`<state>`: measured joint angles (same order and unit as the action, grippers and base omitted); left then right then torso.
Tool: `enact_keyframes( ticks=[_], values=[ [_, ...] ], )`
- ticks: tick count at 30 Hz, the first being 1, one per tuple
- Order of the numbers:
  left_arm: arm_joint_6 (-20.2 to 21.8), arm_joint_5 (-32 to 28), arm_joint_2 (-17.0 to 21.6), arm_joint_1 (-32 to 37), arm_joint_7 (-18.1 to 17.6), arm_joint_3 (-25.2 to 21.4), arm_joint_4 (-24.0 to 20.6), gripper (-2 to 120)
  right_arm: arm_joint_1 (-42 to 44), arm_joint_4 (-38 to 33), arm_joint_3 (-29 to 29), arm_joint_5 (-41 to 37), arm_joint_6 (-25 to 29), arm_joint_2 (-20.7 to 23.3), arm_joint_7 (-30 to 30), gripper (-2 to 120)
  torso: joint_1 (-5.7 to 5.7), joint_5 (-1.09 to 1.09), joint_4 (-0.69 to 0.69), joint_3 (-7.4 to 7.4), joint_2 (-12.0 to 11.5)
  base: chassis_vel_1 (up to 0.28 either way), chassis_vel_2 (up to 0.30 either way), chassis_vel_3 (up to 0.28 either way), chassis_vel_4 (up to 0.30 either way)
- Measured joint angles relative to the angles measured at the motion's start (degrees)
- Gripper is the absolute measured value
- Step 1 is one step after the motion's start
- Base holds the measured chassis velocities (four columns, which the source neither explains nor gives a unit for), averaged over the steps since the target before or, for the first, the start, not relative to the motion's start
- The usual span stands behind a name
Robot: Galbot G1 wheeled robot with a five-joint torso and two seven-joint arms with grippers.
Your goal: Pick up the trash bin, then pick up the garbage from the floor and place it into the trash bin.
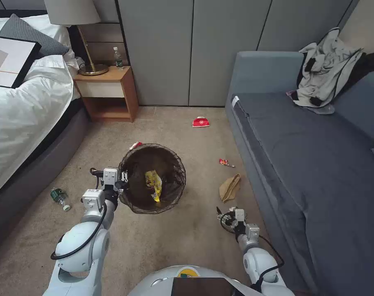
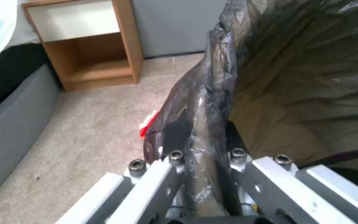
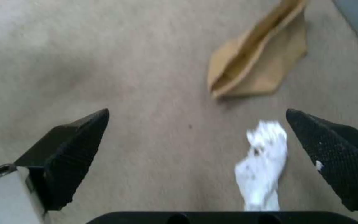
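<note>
Right gripper [image 3: 197, 161]: we see it spread wide above the carpet.
Crumpled white tissue wad [image 3: 262, 161]: nearest its right finger, lengthwise along reach.
Left gripper [image 2: 206, 155]: clamps bag-lined black round trash bin [image 1: 153, 178].

Left gripper [image 2: 206, 146] pinches the trash bin [image 2: 303, 93] rim.
</note>
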<state>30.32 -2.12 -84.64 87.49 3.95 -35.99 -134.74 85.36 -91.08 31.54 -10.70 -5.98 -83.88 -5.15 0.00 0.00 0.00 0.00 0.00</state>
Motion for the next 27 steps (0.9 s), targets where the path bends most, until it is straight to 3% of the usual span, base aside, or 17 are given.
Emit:
enact_keyframes(
  ticks=[13,27],
  values=[
    [0.24,1.08,-0.26,0.09,1.29,0.62,0.43,3,-2.14,5.27,0.21,-3.80,-2.56,-0.43,5.80,100,0.00,0.00,0.00,0.00,0.00,0.000,0.000,0.000,0.000],
    [0.16,1.36,-0.44,0.10,1.38,0.68,0.89,3,-5.63,11.19,0.05,-3.97,-2.62,-0.77,6.80,100,0.00,0.00,0.00,0.00,0.00,0.000,0.000,0.000,0.000]
  ],
)
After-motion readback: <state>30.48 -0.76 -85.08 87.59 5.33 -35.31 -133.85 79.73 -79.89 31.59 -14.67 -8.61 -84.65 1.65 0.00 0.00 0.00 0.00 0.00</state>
